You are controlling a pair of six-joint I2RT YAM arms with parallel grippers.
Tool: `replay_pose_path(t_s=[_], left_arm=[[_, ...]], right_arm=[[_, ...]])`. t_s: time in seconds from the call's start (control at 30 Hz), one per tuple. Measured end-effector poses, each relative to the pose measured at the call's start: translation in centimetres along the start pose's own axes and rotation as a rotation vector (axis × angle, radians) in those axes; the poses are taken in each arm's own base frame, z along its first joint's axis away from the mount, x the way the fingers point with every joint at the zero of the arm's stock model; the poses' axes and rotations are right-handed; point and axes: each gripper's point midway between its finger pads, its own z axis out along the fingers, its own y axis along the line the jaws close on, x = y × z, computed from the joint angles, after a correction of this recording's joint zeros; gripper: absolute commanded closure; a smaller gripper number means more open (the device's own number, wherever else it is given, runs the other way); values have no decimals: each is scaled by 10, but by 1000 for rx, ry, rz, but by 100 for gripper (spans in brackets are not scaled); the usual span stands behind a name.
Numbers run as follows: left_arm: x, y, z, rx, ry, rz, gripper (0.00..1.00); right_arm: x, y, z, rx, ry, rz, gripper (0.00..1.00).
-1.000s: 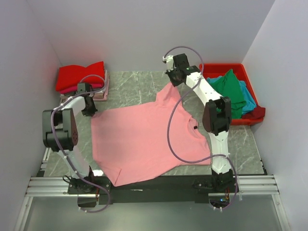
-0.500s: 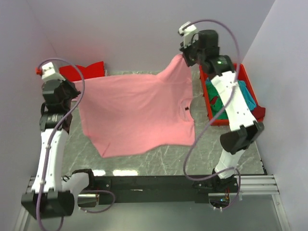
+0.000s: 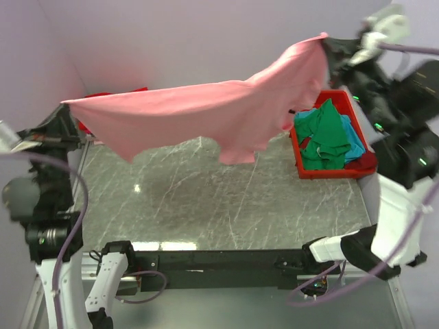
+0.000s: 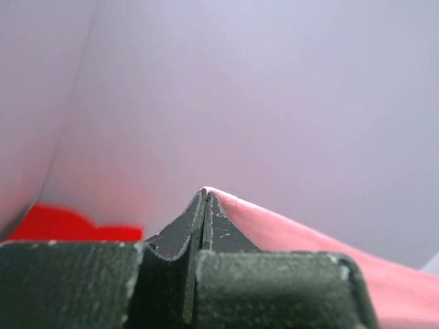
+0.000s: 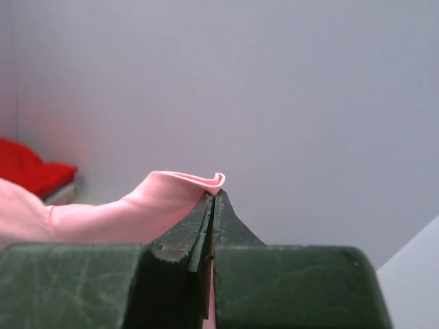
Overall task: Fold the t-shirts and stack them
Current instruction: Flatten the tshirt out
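- Fingers [image 4: 177,233] of the left gripper [image 3: 64,108] are pressed flat together, pinching one edge of the pink t-shirt [image 3: 206,110]. In the left wrist view the cloth comes out right at the tips.
- Right gripper [image 3: 328,42] is clamped the same way. In the right wrist view we see a curled pink hem nipped between its fingers [image 5: 185,236].
- We see the pink t-shirt held in the air between the two grippers, above the grey marble-look table [image 3: 206,205].
- Its long axis runs left to right across the top view. The left end is lower and the right end is higher, up near the back wall.
- The top edge is stretched fairly taut. The rest sags below it, and the lowest fold hangs right of centre.
- There is a small dark spot at the shirt's right hanging edge. It is too small for us to tell if it is a label, and we can read no text on it.
- The red bin [image 3: 295,147] sits at the right side of the table, holding a crumpled green t-shirt [image 3: 328,130], a teal-blue one [image 3: 355,140] and a maroon one [image 3: 367,162].
- A red folded t-shirt [image 3: 110,93] lies at the back left, mostly hidden behind the pink cloth.
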Motion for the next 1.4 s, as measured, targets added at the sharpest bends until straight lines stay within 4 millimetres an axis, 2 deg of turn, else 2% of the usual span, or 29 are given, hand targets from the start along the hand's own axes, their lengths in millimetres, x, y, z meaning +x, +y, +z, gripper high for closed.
replay_pose_path(t_s=[0.13, 0.27, 0.33, 0.4, 0.47, 0.53, 0.6, 0.63, 0.67, 0.73, 0.83, 0.87, 0.9, 0.97, 1.07, 1.23, 1.3, 1.4], left_arm=[[-63, -37, -28, 112, -143, -40, 99], [-100, -61, -46, 185, -220, -55, 99], [-103, -64, -49, 201, -227, -61, 99], [-97, -63, -47, 200, -211, -66, 99], [-82, -56, -41, 184, -180, -64, 99], [-53, -41, -30, 151, -124, -60, 99], [-12, -20, -18, 102, -38, -54, 99], [6, -11, -14, 81, -3, -51, 99], [37, 6, -7, 39, 63, -46, 100], [79, 28, 1, -15, 146, -41, 99], [150, 68, 7, -115, 288, -31, 100], [180, 86, 8, -160, 351, -24, 99], [198, 97, 7, -190, 389, -20, 100], [247, 127, 5, -276, 493, -12, 100], [304, 164, 0, -397, 625, 3, 100], [384, 219, -6, -563, 800, 52, 100], [409, 237, -10, -613, 860, 69, 100], [429, 257, -10, -664, 903, 82, 100]], right_arm=[[-69, -19, -45, 58, -181, -7, 100], [-106, -33, -79, 115, -288, -15, 100], [-113, -37, -87, 138, -309, -19, 100], [-112, -40, -85, 153, -309, -21, 100], [-100, -39, -73, 156, -279, -23, 100], [-78, -35, -52, 150, -224, -29, 100], [-42, -28, -26, 134, -141, -34, 100], [-16, -23, -9, 122, -86, -37, 100], [10, -18, 4, 110, -31, -36, 100], [59, -10, 25, 88, 63, -34, 100], [154, 7, 59, 32, 235, -18, 100], [191, 13, 70, 15, 295, -10, 100], [225, 20, 78, -10, 352, 0, 100], [283, 36, 93, -58, 439, 19, 100], [365, 65, 116, -140, 552, 53, 100], [473, 107, 156, -235, 679, 87, 100], [506, 123, 168, -260, 718, 94, 100], [534, 141, 178, -281, 754, 93, 100]])
